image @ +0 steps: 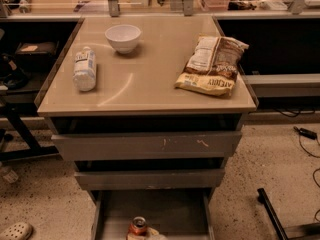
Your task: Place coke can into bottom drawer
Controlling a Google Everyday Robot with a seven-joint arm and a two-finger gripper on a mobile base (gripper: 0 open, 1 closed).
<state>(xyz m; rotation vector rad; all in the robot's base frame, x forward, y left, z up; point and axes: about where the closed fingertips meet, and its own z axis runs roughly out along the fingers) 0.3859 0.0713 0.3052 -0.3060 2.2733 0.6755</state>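
The coke can (138, 225), red-orange with a silver top, is held upright by my gripper at the open bottom drawer (160, 206), near its front at the frame's lower edge. My gripper (149, 233) shows only as a pale shape at the very bottom edge. It is right beside and below the can, holding it. Most of the gripper is cut off by the frame.
The cabinet's tan top holds a white bottle (84, 69) lying at the left, a white bowl (123, 37) at the back and a snack bag (212, 65) at the right. The top drawer front (145, 145) is scratched and the middle drawer front (150, 178) is plain. A dark metal leg (272, 216) stands on the floor at the right.
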